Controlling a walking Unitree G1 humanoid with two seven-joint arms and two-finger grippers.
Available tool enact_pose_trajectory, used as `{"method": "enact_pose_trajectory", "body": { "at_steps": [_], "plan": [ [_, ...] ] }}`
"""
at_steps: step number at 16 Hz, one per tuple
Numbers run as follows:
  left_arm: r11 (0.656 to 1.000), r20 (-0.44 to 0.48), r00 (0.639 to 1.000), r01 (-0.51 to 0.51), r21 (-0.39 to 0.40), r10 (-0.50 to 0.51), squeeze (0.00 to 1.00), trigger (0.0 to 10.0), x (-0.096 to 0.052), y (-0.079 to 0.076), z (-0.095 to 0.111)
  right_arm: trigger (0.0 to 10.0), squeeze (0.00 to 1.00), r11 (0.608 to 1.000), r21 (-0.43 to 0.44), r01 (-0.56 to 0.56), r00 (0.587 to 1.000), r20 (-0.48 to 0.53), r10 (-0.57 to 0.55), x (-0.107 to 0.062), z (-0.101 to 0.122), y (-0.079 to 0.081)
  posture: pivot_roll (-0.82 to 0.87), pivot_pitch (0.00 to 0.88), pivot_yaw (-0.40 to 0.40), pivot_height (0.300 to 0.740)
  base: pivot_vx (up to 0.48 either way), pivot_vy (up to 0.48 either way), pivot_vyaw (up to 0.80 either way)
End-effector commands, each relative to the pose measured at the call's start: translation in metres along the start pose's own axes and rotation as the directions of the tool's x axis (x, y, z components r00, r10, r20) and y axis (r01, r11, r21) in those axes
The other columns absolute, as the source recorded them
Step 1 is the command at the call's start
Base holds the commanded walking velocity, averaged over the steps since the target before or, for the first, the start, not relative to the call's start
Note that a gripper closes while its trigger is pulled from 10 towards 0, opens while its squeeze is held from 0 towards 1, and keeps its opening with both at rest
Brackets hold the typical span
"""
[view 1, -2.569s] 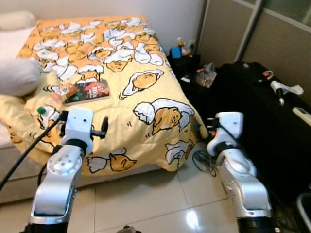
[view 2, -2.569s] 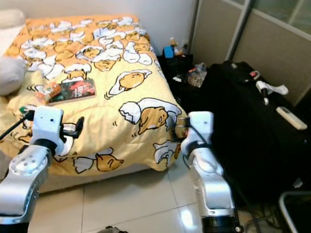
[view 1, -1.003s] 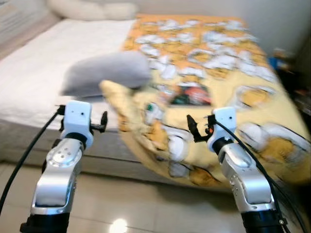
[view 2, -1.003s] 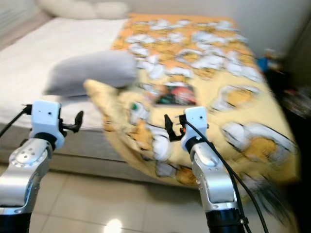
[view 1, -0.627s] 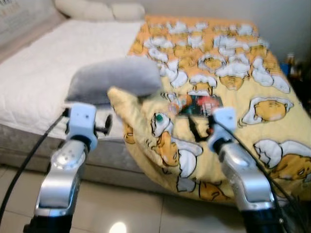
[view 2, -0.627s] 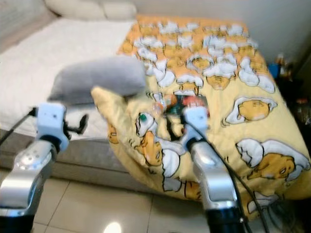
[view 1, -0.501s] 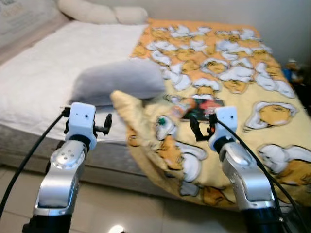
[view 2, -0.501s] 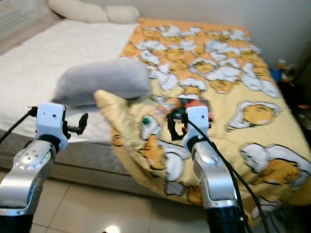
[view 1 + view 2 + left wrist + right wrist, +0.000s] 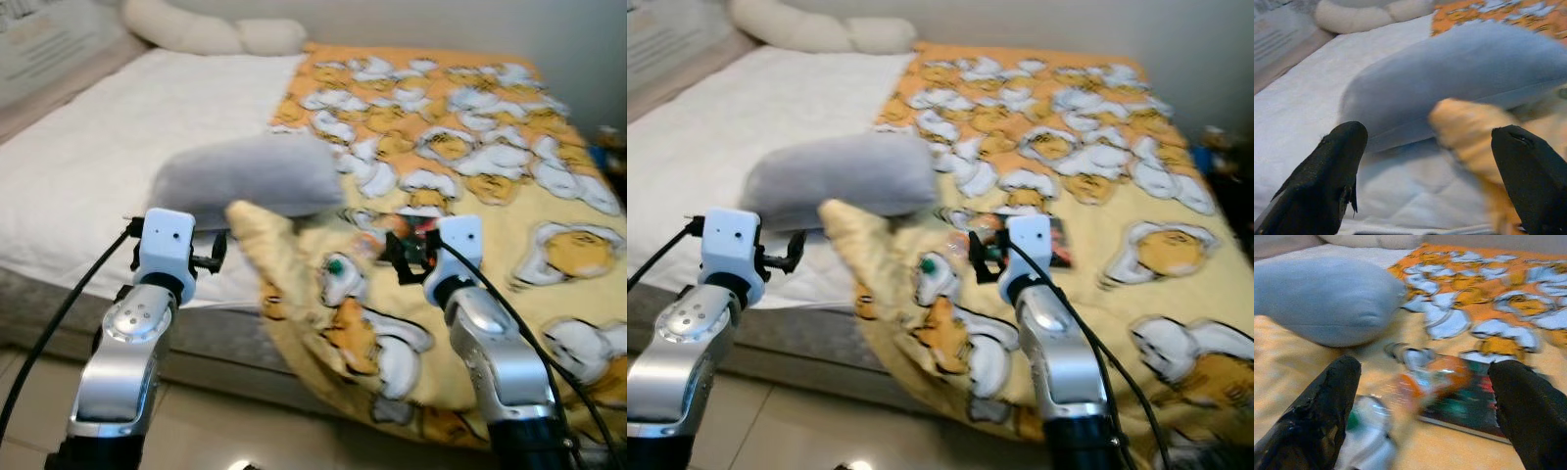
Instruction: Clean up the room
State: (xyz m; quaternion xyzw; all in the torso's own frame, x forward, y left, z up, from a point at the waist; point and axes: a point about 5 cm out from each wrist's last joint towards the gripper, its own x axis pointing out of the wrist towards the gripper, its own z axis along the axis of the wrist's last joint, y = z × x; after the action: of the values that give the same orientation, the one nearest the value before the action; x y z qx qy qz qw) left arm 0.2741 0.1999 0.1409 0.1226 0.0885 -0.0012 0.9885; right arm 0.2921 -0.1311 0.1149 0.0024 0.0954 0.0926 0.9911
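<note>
Over the last few seconds the robot turns away from the foot of the bed and the black luggage beside it, and the head camera now faces the bed's long side, so the change in the picture is the camera's swing and not a shift of the things. The clutter now lies right ahead: a dark book (image 9: pixel 1036 240) flat on the yellow patterned blanket (image 9: pixel 470 127), and an orange-wrapped bottle (image 9: pixel 1435 377) lying against the book's near edge, its green cap (image 9: pixel 1364 418) pointing out onto the rumpled fold. A grey pillow (image 9: pixel 245 176) rests across the blanket's edge on the white sheet (image 9: pixel 88 166). The right gripper (image 9: pixel 1422 404) hovers near the bottle with its fingers spread wide and nothing between them; the left gripper (image 9: pixel 1425 166) is likewise released, pointing at the pillow. Judging by this, the robot is lining up on the bed clutter, and the bottle looks the likeliest first pick for the right arm, though the blur suggests the approach is not yet settled
</note>
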Motion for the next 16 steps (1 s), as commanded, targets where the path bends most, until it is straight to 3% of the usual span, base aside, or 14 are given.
{"method": "enact_pose_trajectory", "body": {
  "at_steps": [1,11,12,13,16],
  "plan": [
    [1.000,0.020,1.000,0.002,0.009,-0.002,0.00,10.0,0.000,0.000,0.006,10.0,0.00,1.000,-0.015,-0.003,1.000,-0.003,0.003,0.001,0.002,0.001,-0.06,0.000,0.030,0.740,0.349,0.000,0.00],
    [0.999,0.015,1.000,0.022,0.027,-0.022,0.00,10.0,0.001,-0.002,0.005,10.0,0.00,1.000,0.008,0.021,0.999,-0.033,-0.021,0.003,0.001,-0.004,-0.06,0.000,0.035,0.740,0.337,0.000,0.00],
    [0.998,0.000,0.999,0.041,0.049,-0.041,0.00,10.0,0.002,-0.005,0.003,10.0,0.87,0.999,0.034,0.025,0.999,-0.035,-0.024,0.003,0.002,-0.006,-0.06,0.000,0.036,0.740,0.000,0.000,0.00],
    [0.996,0.005,0.997,0.081,0.047,-0.081,0.00,10.0,0.001,-0.010,0.004,10.0,1.00,0.999,0.050,0.019,0.999,-0.032,-0.018,0.003,0.003,-0.007,-0.06,0.000,0.038,0.740,0.000,0.000,0.00],
    [0.989,-0.008,0.991,0.136,0.061,-0.136,0.00,10.0,0.000,-0.017,0.006,10.0,1.00,1.000,0.000,0.008,0.997,-0.081,-0.008,0.004,0.005,-0.011,-0.07,0.000,0.047,0.740,0.000,0.000,0.00]
  ]
}}
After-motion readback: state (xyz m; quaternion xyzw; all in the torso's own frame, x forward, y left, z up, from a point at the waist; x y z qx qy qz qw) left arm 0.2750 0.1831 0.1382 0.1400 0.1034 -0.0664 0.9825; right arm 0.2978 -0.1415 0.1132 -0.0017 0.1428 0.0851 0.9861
